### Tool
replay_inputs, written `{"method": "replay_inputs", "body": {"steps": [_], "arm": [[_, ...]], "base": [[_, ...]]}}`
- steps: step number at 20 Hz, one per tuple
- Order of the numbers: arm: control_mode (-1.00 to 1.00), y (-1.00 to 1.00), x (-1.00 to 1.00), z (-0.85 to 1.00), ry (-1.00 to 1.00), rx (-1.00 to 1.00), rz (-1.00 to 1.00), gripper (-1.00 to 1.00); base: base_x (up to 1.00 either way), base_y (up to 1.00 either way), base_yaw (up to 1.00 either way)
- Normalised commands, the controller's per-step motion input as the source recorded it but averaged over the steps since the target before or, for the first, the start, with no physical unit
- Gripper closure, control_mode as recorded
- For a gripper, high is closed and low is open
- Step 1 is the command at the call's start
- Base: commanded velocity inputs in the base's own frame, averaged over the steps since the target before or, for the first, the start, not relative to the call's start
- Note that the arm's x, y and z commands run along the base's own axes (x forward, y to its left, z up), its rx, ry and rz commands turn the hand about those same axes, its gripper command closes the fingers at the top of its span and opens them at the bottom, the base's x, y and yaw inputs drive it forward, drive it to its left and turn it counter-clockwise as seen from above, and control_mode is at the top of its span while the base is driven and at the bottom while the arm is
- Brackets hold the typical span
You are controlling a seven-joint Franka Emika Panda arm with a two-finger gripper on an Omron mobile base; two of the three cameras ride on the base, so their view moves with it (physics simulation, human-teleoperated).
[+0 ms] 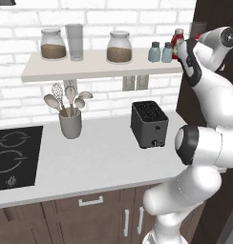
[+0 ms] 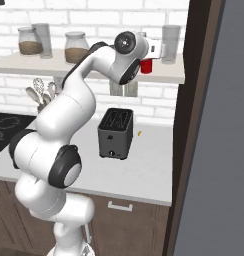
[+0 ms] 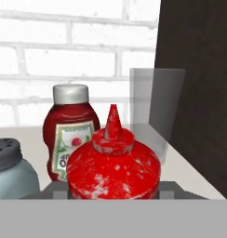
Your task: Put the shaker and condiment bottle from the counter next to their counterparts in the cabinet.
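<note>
**Squeeze bottle held upright at the right end of the wall shelf**

The gripper (image 3: 113, 193) is clenched on the plain red condiment bottle (image 3: 113, 169); in the hand view the two dark finger tips (image 3: 57, 191) sit at either side of the bottle's body. The bottle stands upright, its long axis vertical and its pointed nozzle aimed straight up. In the right base view its red body (image 2: 146, 66) shows just past the wrist, above the shelf's front edge.

Just behind and to the left of it in the hand view stands the red bottle with the whitish label (image 3: 71, 135), also upright, grey-white cap on top. Whether the two bottles touch cannot be told. At the lower left edge is a pale blue-grey shaker (image 3: 10, 169) with a perforated grey cap; the left base view shows two such shakers (image 1: 161, 52) side by side on the shelf, just left of the hand.

To the right of the held bottle stands a clear glass tumbler (image 3: 155, 111), and beyond it the dark brown cabinet side (image 3: 199, 83) closes off the shelf's end. Open room is therefore a narrow strip of off-white shelf board (image 1: 90, 66) between labelled bottle and tumbler. The white brick wall (image 3: 64, 56) bounds the back.

Below, on the counter (image 1: 99, 157), stands a black toaster (image 1: 148, 124).
</note>
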Motion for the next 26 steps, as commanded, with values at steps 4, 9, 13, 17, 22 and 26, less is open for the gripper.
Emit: {"method": "replay_inputs", "body": {"steps": [4,9,13,17,22,26], "arm": [[-1.0,0.0,0.24,-0.01,0.0,0.0,0.0,1.0],[-1.0,0.0,0.28,0.0,0.0,0.0,0.0,1.0],[-1.0,0.0,0.29,0.0,0.0,0.0,0.0,1.0],[-1.0,0.0,0.32,-0.01,0.0,0.0,0.0,1.0],[-1.0,-0.06,0.29,-0.01,0.0,0.0,0.0,1.0],[-1.0,-0.09,0.21,-0.03,0.0,0.0,0.01,1.0]], "base": [[0.0,0.0,0.0],[0.0,0.0,0.0],[0.0,0.0,0.0],[0.0,0.0,0.0],[0.0,0.0,0.0],[0.0,0.0,0.0]]}}
